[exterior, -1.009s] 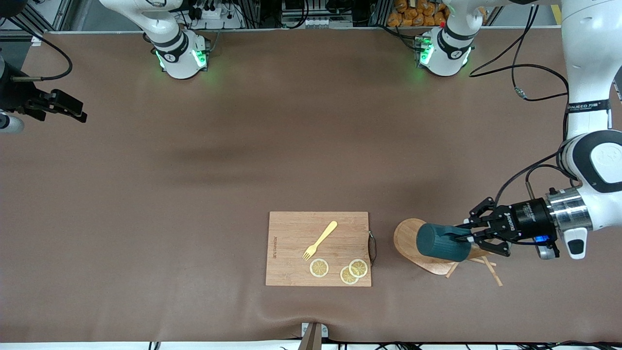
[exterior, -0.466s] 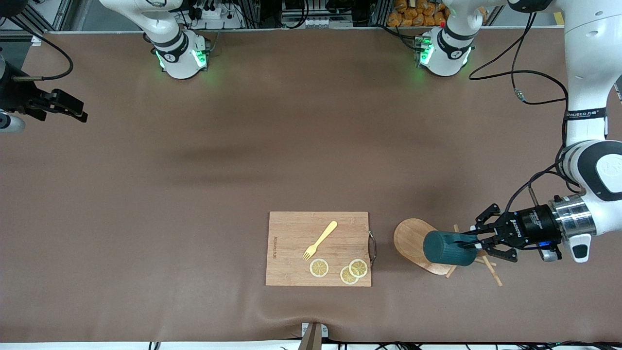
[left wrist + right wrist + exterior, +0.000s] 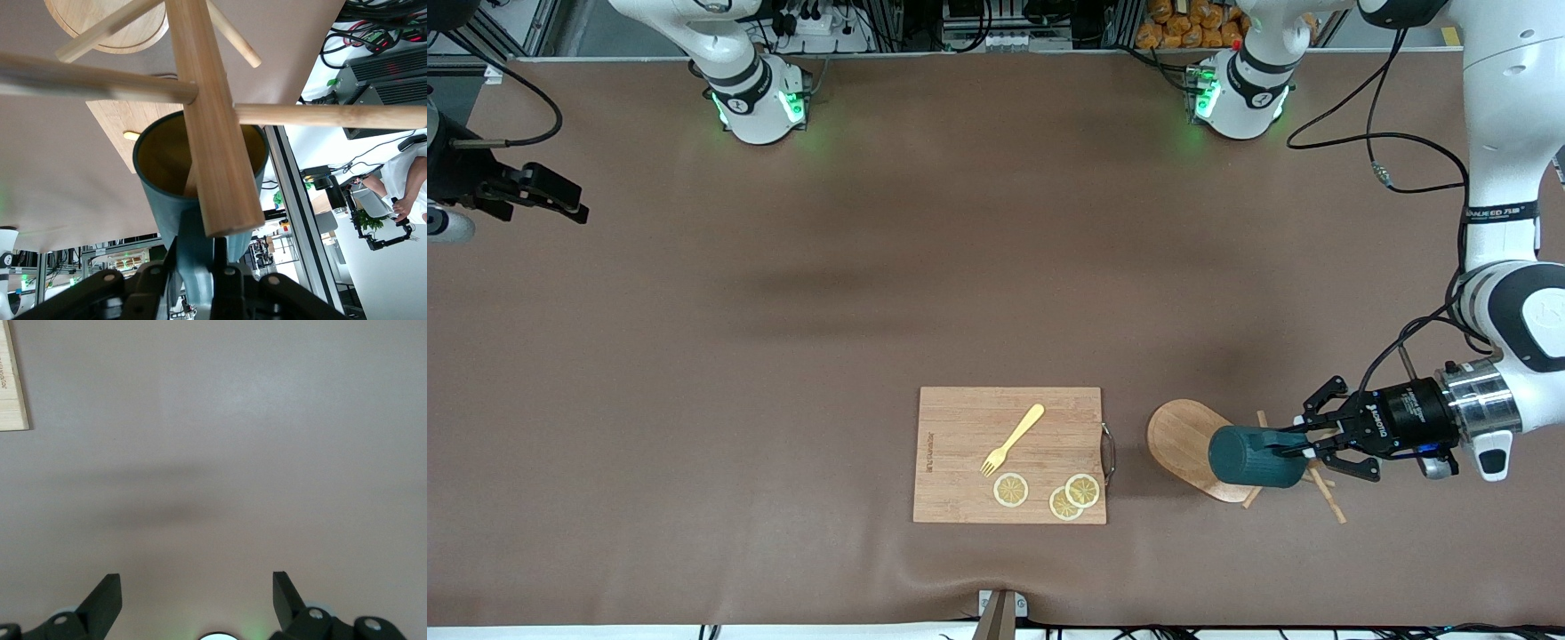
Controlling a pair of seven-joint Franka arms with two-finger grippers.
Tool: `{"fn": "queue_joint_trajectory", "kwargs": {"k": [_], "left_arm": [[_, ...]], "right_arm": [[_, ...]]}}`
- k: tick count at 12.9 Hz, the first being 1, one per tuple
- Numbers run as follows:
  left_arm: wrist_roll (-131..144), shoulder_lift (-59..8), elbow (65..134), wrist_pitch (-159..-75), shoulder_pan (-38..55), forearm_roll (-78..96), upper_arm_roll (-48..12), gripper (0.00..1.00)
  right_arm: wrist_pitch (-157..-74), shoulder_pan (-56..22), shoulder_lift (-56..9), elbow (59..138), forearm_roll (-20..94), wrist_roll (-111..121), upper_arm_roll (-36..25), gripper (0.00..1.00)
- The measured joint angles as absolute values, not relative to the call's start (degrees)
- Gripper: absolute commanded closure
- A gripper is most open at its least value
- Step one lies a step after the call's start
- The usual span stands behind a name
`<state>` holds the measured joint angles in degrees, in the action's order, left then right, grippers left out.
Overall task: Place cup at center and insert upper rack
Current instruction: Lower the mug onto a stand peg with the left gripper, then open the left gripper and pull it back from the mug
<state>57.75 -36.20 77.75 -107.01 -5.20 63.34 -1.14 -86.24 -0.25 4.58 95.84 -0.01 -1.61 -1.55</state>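
Both arms wear glossy white shells with black bands at the joints. Each round base (image 3: 758, 105) glows green at its foot. The left arm's forearm carries a black strap with white lettering, too small to read, and loose black cables trail along it. Its wrist ends in a silver metal ring, then a black cylinder with white print and the black left claw (image 3: 1294, 442). The right claw (image 3: 197, 600) shows two black fingers.

place: robot lab
arms: two white arms, bases (image 3: 758, 102) bolted along the table's top edge, green lights on
table: brown mat (image 3: 871, 293), no home furniture
background: metal frames, power strip, cable tangles (image 3: 996, 22) top of frame
extra: person (image 3: 408, 193) at another rig, left wrist view
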Motion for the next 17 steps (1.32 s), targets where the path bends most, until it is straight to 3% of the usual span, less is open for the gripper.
{"fn": "queue_joint_trajectory", "kwargs": {"k": [7,10,11,12,13,14,17], "left_arm": [[57.7,-36.7,77.8,-107.0,-5.3,63.4,-1.1,1.00],[57.7,-36.7,77.8,-107.0,-5.8,63.4,-1.1,0.94],[57.7,-36.8,77.8,-107.0,-6.1,63.5,-1.1,0.83],[57.7,-36.9,77.8,-107.0,-6.2,63.5,-1.1,0.43],[57.7,-37.0,77.8,-107.0,-6.2,63.5,-1.1,0.08],[57.8,-37.0,77.8,-107.0,-6.2,63.6,-1.2,0.00],[57.8,-37.0,77.1,-107.0,-6.2,63.7,-1.4,0.00]], "right_arm": [[-86.2,-0.3,4.6,95.8,0.0,-1.6,-1.5,0.00],[-86.2,-0.3,4.6,95.8,0.0,-1.6,-1.5,0.00],[-86.3,-0.3,4.6,95.8,0.0,-1.6,-1.5,0.00],[-86.4,-0.3,4.6,95.8,0.0,-1.6,-1.5,0.00],[-86.5,-0.3,4.6,95.8,0.0,-1.6,-1.5,0.00],[-86.5,-0.3,4.6,95.8,0.0,-1.6,-1.5,0.00],[-86.5,-0.3,4.6,95.8,0.0,-1.6,-1.5,0.00]]}}
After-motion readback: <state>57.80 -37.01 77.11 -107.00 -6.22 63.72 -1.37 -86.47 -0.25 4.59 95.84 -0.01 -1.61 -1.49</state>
